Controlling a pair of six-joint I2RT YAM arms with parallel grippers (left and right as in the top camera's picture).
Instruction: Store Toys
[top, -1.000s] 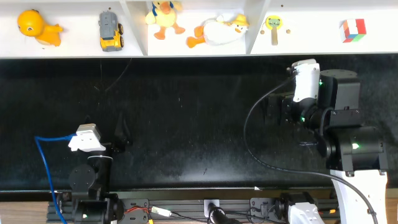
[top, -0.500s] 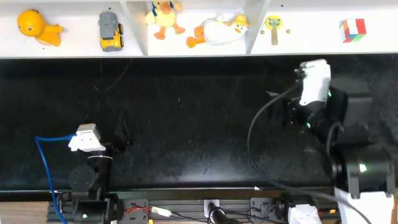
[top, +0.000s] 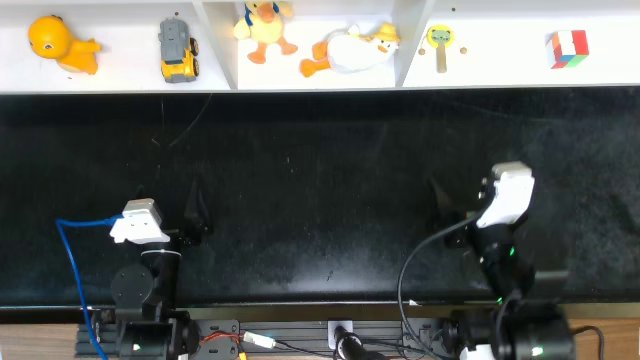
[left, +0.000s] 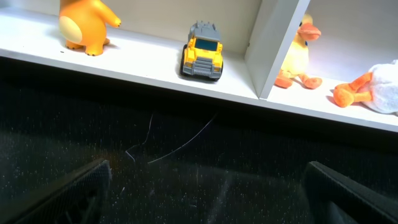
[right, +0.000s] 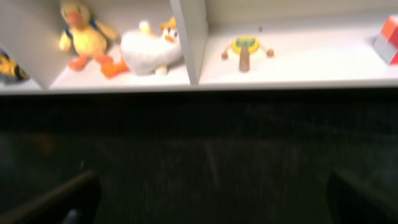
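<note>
6 toys (top: 178, 52) on wht shelf (top: 500, 62), blk mat (top: 320, 180) in front

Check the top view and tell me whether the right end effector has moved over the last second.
Yes. The right end effector has drawn back down the picture, away from the white shelf and toward its own base.

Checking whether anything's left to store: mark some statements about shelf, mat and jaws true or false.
The yellow truck shares a compartment with the orange duck. True.
The white plush lies on the black mat. False: it lies in the middle compartment beside the yellow plush duck.
The right gripper's jaws are shut on the cube. False: they stand open and empty; the cube sits on the shelf.
The rattle shares the cube's compartment. True.
</note>
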